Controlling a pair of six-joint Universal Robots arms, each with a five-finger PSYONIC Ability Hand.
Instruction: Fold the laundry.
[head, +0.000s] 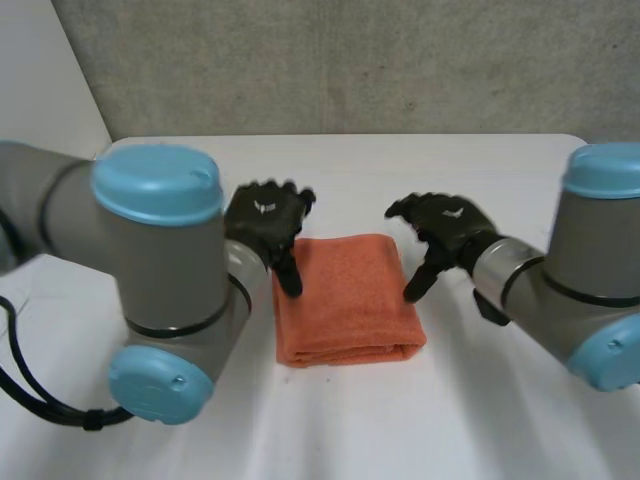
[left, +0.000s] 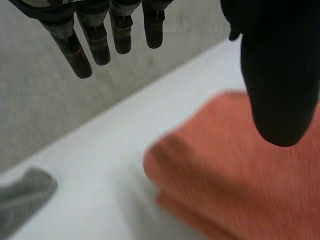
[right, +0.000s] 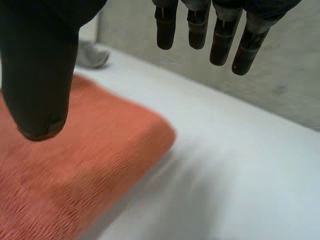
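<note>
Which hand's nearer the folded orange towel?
Left, narrowly. Left hand has its thumb over the folded orange terry towel, at its left edge; right hand thumb reaches just its right edge.

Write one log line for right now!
towel: folded, on table | left hand: open, at towel's left edge | right hand: open, at right edge

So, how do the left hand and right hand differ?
The left hand is at the left edge of the orange towel, the right hand at its right edge. In the head view the left thumb overlaps the cloth; the right thumb only reaches the edge. Both are open and empty.
</note>
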